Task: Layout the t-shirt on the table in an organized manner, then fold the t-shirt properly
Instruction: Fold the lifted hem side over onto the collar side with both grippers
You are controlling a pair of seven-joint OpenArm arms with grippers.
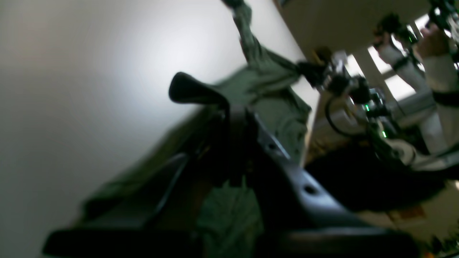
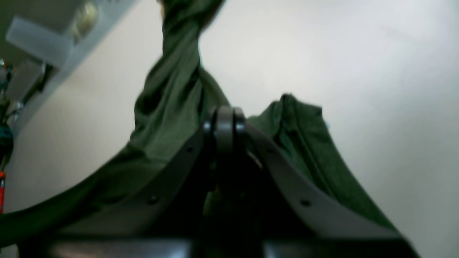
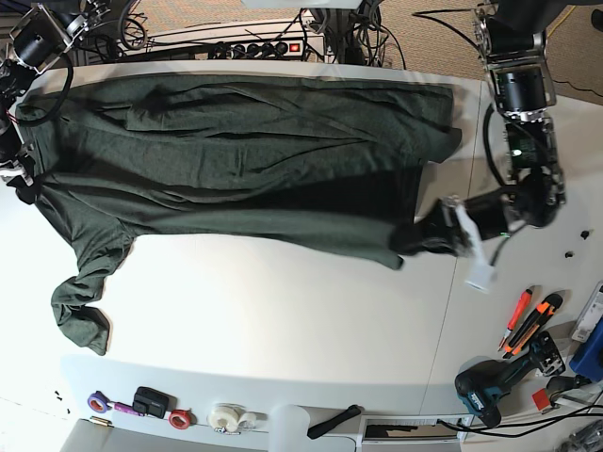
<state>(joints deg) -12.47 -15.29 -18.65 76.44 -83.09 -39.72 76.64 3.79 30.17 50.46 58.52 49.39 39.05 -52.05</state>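
White table [image 3: 283, 311] with one thin seam running front to back near its right side; cables and a power strip [image 3: 240, 49] line the far edge. One dark green t-shirt [image 3: 236, 160] lies spread lengthwise across the far half of the tabletop, one sleeve [image 3: 80, 301] trailing toward the near-left. Two arms in view. Left gripper [image 3: 415, 237], on the right side of the base view, has its jaws pinched together on the shirt's near-right corner. Right gripper [image 2: 224, 123], seen from its wrist camera, has its jaws pressed together with green fabric bunched on both sides of them; that arm sits at the shirt's far-left end. Near edge: three tape rolls [image 3: 226, 417]. Near-right: two orange-handled cutters [image 3: 528, 325], one teal drill [image 3: 490, 384].
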